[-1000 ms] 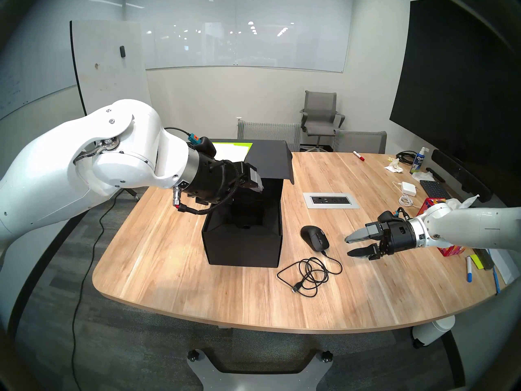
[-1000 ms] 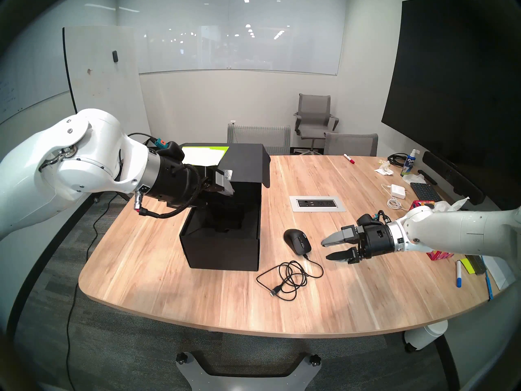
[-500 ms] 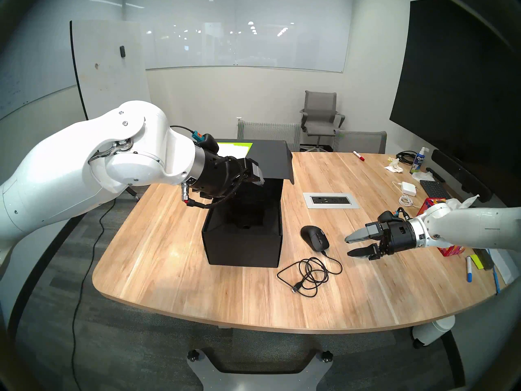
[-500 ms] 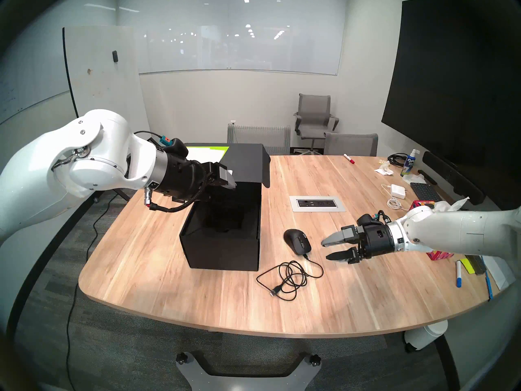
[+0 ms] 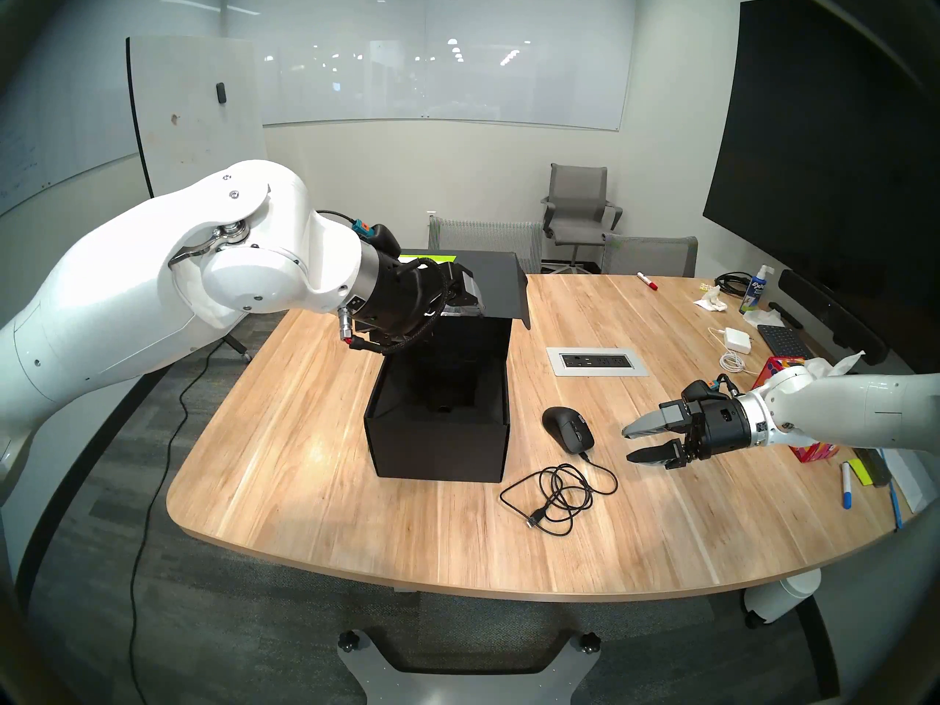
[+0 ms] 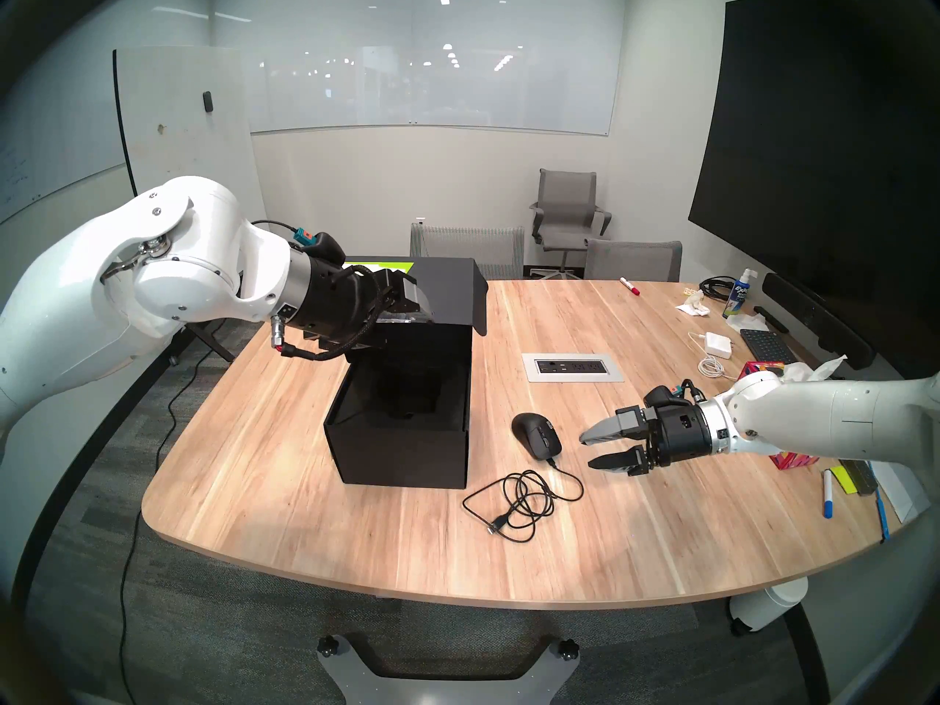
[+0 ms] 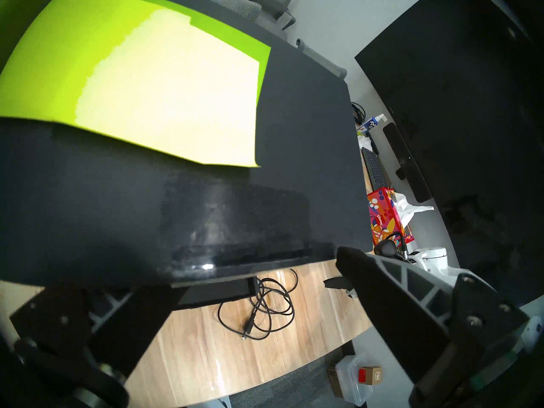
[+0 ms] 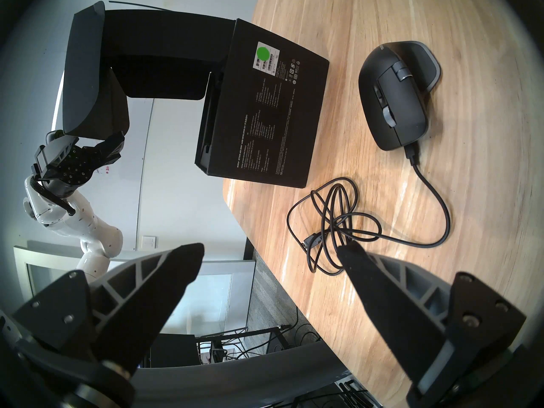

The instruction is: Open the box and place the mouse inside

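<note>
The black box (image 5: 437, 444) stands mid-table with its lid (image 5: 501, 287) raised, and its dark inside shows. Yellow-green notes (image 7: 147, 89) cover a flap behind it. My left gripper (image 5: 470, 302) is open at the lid's near edge, just above the box opening. In the left wrist view the lid's edge runs across between the fingers (image 7: 382, 304). The black mouse (image 5: 567, 428) lies right of the box, with its cable (image 5: 557, 490) coiled in front. My right gripper (image 5: 630, 444) hovers open right of the mouse (image 8: 394, 104), holding nothing.
A power outlet panel (image 5: 597, 361) is set into the table behind the mouse. At the far right lie a red tissue box (image 5: 783, 373), a white charger (image 5: 737, 340), a keyboard (image 5: 783, 340), a spray bottle (image 5: 755, 287) and a blue marker (image 5: 846, 485). Chairs stand beyond the table.
My left arm has risen and moved right, bringing its gripper from above the box opening up to the lid's edge. The right arm, mouse and box have stayed put.
</note>
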`<action>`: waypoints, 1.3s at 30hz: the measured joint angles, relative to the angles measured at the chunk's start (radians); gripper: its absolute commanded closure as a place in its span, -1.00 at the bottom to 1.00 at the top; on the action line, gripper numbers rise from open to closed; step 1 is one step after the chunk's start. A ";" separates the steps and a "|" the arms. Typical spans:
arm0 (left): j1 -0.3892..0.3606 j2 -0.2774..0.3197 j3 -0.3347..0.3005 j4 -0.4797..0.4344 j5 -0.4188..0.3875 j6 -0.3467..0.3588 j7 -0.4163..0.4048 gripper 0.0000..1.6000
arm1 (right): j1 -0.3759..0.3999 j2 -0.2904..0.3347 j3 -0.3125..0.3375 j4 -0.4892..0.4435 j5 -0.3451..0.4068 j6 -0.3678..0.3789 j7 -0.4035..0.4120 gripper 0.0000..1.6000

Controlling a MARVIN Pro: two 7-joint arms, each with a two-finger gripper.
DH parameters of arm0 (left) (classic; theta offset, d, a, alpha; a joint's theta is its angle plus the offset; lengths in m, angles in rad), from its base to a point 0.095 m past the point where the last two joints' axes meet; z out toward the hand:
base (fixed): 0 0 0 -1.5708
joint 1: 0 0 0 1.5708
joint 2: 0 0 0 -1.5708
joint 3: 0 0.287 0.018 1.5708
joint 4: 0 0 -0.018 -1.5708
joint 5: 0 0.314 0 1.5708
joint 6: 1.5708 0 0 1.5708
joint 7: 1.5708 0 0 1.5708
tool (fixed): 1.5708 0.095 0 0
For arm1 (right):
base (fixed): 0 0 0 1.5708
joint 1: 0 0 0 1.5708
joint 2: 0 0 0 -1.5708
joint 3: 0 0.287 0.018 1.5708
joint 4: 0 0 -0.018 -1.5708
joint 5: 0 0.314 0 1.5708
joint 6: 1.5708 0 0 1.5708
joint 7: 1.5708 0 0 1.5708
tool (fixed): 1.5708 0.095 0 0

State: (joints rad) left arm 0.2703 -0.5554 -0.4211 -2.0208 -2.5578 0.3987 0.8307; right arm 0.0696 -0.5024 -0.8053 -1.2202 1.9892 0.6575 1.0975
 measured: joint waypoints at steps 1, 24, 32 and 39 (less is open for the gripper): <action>-0.003 -0.008 -0.001 0.009 -0.003 -0.004 0.006 -1.00 | 0.000 0.000 0.000 0.000 0.000 0.000 0.000 -1.00; -0.033 -0.147 -0.002 0.178 -0.002 -0.052 0.049 -1.00 | 0.000 0.000 0.000 0.000 0.000 0.000 0.000 -1.00; -0.050 -0.195 -0.011 0.245 -0.021 -0.066 0.049 -1.00 | 0.000 0.000 0.001 0.000 0.000 0.000 0.000 -1.00; -0.074 -0.245 -0.019 0.324 -0.029 -0.078 0.050 -1.00 | 0.000 0.000 0.001 0.000 0.000 0.000 0.000 -1.00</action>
State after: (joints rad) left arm 0.1959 -0.8008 -0.4403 -1.6963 -2.5872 0.3207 0.8803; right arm 0.0695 -0.5020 -0.8046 -1.2202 1.9887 0.6580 1.0974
